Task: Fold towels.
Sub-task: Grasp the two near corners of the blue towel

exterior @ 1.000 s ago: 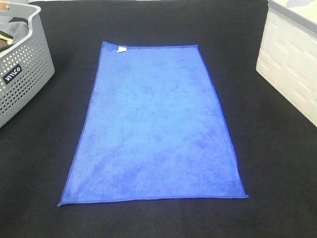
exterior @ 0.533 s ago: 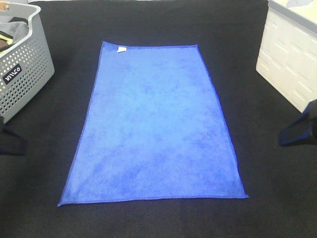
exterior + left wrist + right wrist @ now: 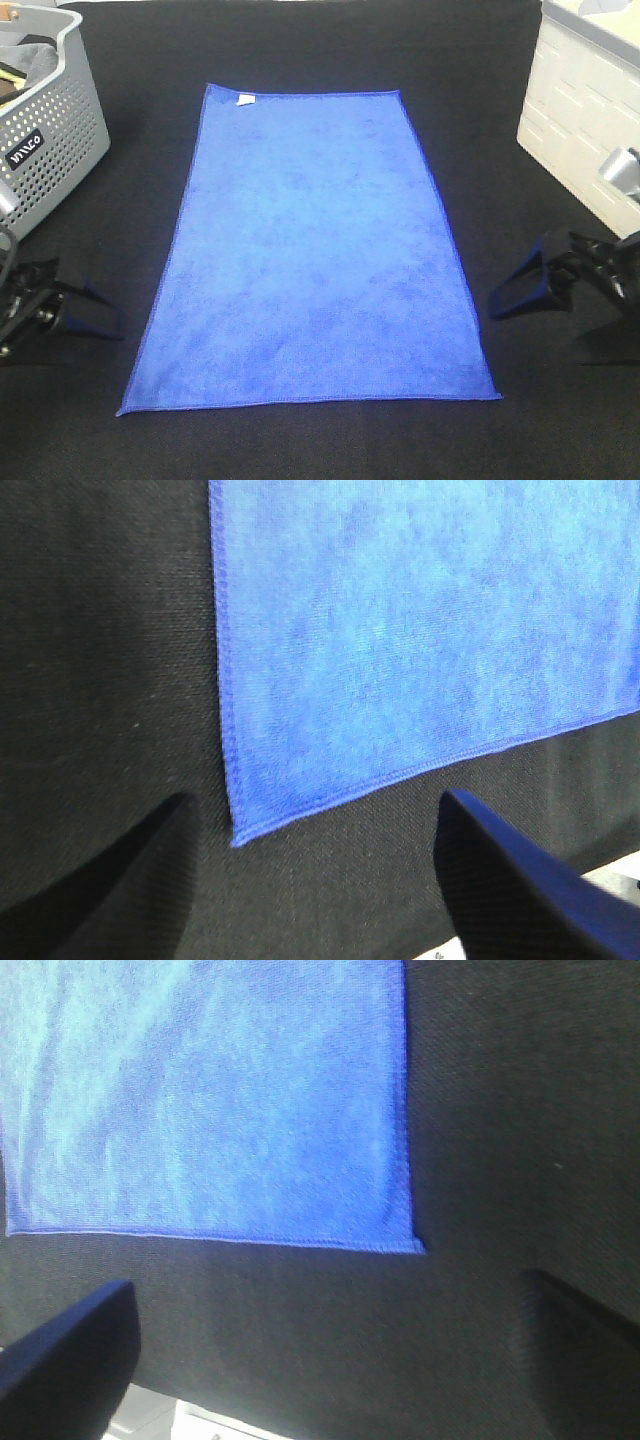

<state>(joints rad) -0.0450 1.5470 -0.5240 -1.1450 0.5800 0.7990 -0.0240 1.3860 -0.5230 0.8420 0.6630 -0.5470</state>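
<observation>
Two containers sit at the far corners: a grey perforated basket (image 3: 55, 130) on the left with some dark grey cloth bunched inside, and a white crate (image 3: 580, 110) on the right whose contents I can't make out. Between them the blue towel (image 3: 315, 250) lies spread flat on the black table (image 3: 320, 40), with a little white tag (image 3: 245, 99) at its far left corner. Left gripper (image 3: 315, 805) is just off the towel's near left corner, jaws spread wide, holding nothing. Right gripper (image 3: 328, 1282) is the same deal off the near right corner, jaws apart and empty.
</observation>
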